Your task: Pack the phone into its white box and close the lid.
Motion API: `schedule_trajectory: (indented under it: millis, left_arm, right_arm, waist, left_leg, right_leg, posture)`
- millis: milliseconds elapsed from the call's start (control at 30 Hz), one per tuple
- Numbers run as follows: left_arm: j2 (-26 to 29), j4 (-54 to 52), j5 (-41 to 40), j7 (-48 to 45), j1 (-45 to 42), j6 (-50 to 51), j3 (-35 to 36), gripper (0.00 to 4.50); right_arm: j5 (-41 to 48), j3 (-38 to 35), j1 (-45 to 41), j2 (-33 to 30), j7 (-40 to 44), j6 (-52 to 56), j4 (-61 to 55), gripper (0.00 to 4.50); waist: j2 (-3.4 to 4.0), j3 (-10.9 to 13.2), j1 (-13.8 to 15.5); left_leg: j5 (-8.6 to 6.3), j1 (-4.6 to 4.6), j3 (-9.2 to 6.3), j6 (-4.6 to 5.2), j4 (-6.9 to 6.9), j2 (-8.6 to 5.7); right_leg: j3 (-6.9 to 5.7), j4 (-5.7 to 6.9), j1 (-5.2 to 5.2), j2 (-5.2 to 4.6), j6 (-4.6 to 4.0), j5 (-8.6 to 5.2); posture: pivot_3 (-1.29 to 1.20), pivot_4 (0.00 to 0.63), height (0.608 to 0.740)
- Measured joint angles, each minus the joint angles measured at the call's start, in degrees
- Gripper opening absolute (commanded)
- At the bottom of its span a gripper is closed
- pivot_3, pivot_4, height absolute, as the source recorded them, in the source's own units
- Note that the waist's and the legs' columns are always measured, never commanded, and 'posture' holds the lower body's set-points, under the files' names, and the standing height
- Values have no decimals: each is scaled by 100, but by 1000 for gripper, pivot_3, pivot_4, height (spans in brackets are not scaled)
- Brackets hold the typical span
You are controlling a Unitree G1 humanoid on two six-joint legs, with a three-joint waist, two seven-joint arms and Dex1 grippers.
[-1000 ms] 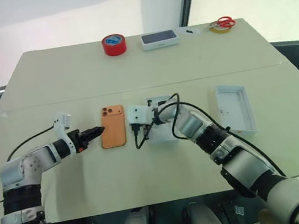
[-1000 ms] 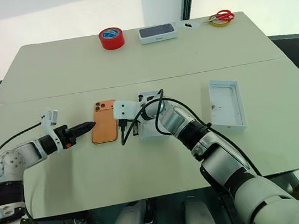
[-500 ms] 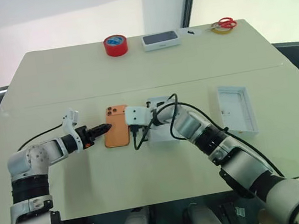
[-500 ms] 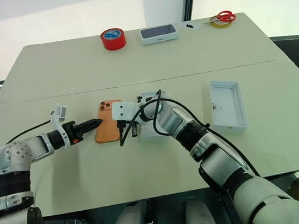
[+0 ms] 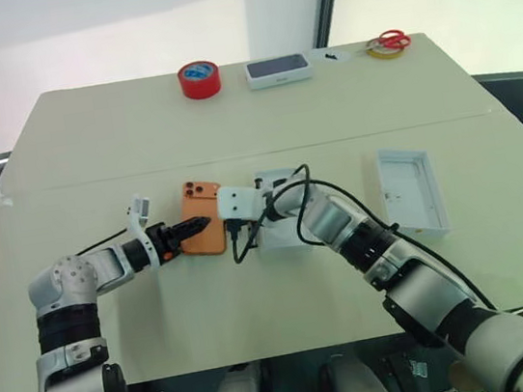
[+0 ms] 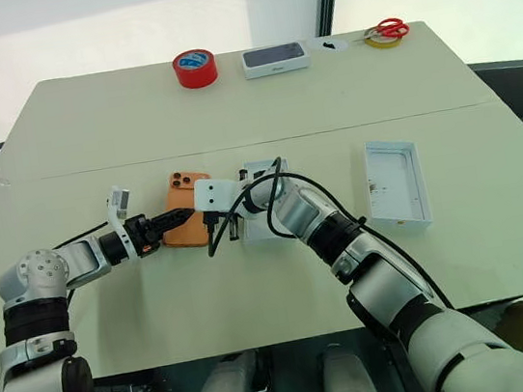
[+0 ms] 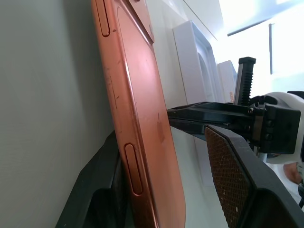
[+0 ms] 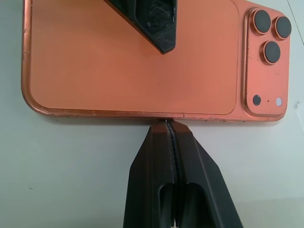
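Observation:
The orange phone (image 5: 206,233) lies back up on the table, its camera cluster at the far end. My left gripper (image 5: 196,228) comes in from the left, open. One finger is under the phone's left long edge and the padded finger (image 7: 228,166) stands over its back, apart from it. My right gripper (image 8: 167,124) is shut, its tips pressed against the phone's right long edge. The white box (image 5: 276,240) sits just right of the phone, partly hidden by my right wrist. The lid (image 5: 411,190) lies open side up further right.
At the table's far edge are a red tape roll (image 5: 199,77), a closed white box with a dark top (image 5: 278,70), and red-handled scissors (image 5: 393,39) on a yellow tape ring. A seam runs across the table behind the phone.
My left gripper has moved right and rolled, so its fingers now straddle the phone's left edge instead of pointing at it. The right gripper has stayed against the phone.

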Motion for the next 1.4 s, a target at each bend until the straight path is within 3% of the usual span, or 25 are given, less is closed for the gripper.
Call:
schedule_trajectory:
  millis: [67, 133, 267, 467, 600, 700, 867, 1067, 1333, 1400]
  left_arm:
    - [-4, 110, -24, 11, -1, 1, 131, 2463]
    - [-14, 193, -74, 49, -1, 2, 206, 1931]
    - [-37, 337, -230, 96, -36, 110, 394, 99]
    - [-48, 658, -433, 293, -151, 277, 726, 43]
    - [-68, 555, -600, 336, -32, 486, 902, 43]
    - [-222, 474, -712, 497, 20, 517, 1130, 0]
    - [-504, -67, -878, 759, 282, 485, 1291, 0]
    - [-871, -832, -1133, 1024, 584, 495, 1289, 0]
    - [-943, -1169, -1249, 1143, 604, 358, 1230, 0]
    - [-914, -1166, -1249, 1143, 601, 333, 1229, 0]
  right_arm:
    - [0, 0, 0, -4, 1, -1, 0, 14]
    - [-1, 0, 0, -13, 0, -3, 0, 0]
    - [-2, 0, 1, -21, -3, -7, 0, 0]
    - [35, -25, 13, -16, -28, -72, 0, 0]
    - [504, -489, 72, -9, -23, -66, -126, 0]
    - [1267, -1033, 212, -68, 412, 288, -596, 866]
    - [1800, -1187, 900, -933, 1211, 207, -1847, 3361]
    - [1821, -1128, 2020, -2140, 1854, -133, -2902, 3361]
    - [1677, -1043, 2378, -2414, 1771, -645, -3090, 3361]
    - [1638, -978, 2379, -2409, 1729, -727, -3055, 2855]
  waist:
    - [0, 0, -8]
    - [0, 0, -6]
    - [0, 0, 1]
    - [0, 0, -11]
    - [0, 0, -17]
    - [-2, 1, -4]
    - [-5, 3, 48]
    - [-7, 5, 22]
    - [-10, 6, 40]
    - [-10, 6, 47]
  left_leg:
    - [0, 0, 0, 0, 0, 1]
    - [0, 0, 0, 0, 0, 1]
    - [0, 0, 0, 0, 0, 1]
    - [1, 1, 0, -1, -2, 3]
    - [1, 0, 0, -2, -6, 3]
    - [0, 0, 0, -1, -6, 4]
    - [-18, -1, 0, 28, -3, -3]
    - [-20, -4, 1, 32, -4, 3]
    - [-20, -4, 1, 31, 0, 9]
    - [-20, -4, 1, 31, 1, 9]
  right_leg:
    - [0, 0, 0, 0, 0, 0]
    - [0, 0, 0, 0, 0, 0]
    - [0, 0, 0, 0, 0, 0]
    - [0, 0, -1, 1, 0, 0]
    - [1, -1, -1, 0, 0, 0]
    - [0, -3, 1, -1, 0, 0]
    - [0, -8, 4, -10, 1, 0]
    - [1, -11, 2, -9, 1, 0]
    - [1, -15, 4, -5, 0, 0]
    - [1, -15, 4, -5, 0, 0]
  posture:
    - [0, 150, 738]
    - [0, 150, 738]
    - [0, 150, 738]
    - [0, 150, 738]
    - [0, 150, 738]
    - [0, 150, 738]
    - [0, 150, 738]
    - [0, 150, 738]
    - [0, 150, 738]
    - [0, 150, 738]
